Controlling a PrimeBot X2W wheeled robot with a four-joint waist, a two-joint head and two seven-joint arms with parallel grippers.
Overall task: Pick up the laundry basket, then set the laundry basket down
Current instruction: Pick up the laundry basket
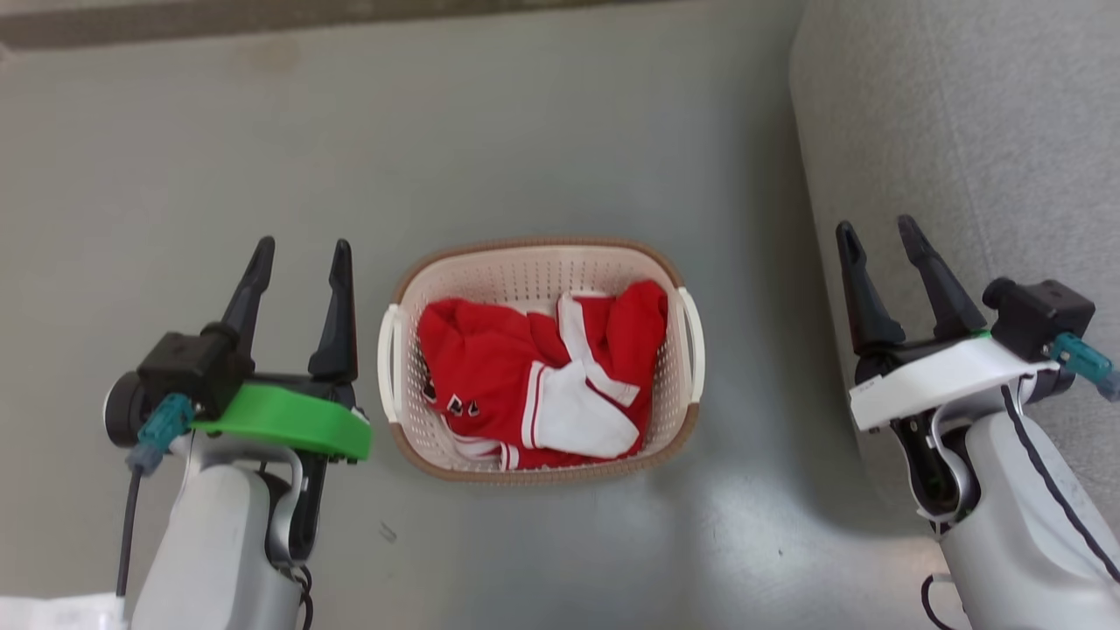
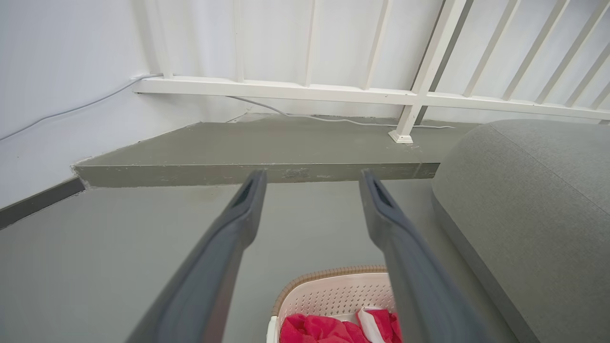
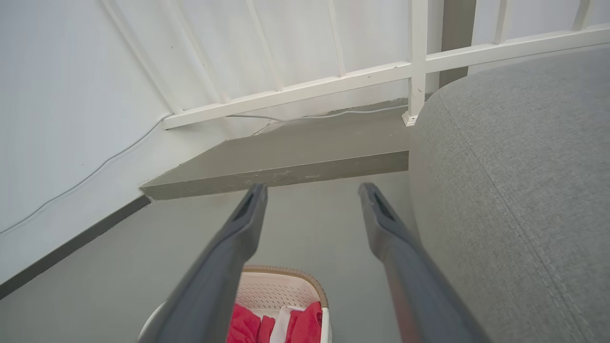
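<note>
Grey floor [image 1: 219, 157] is being used as the resting place of the laundry basket [image 1: 542, 248], which is standing untouched on it at the middle of the head view. To the right of the laundry basket, and apart from it, a grey upholstered sofa [image 1: 962, 131] is being crowded by the right arm. A sideways swing toward the basket is therefore being judged liable to drag or snag on the fabric.

Inside the laundry basket a red and white garment [image 1: 525, 376] is being carried in a loose heap. If the lift is being made unevenly, the load is being judged likely to slide and tip the basket.

The left pincer [image 1: 302, 249] is being held wide open and empty just left of the laundry basket, close to it but apart. The right pincer [image 1: 875, 229] is being held equally spread and empty, well to the right of the laundry basket. With the two being placed at unequal distances, one side may be reached first and the light basket may be pushed across the floor.

The white handles [image 1: 386, 363] are thin. A finger being slid past one rather than under it is being judged the likeliest cause of a failed grip.
</note>
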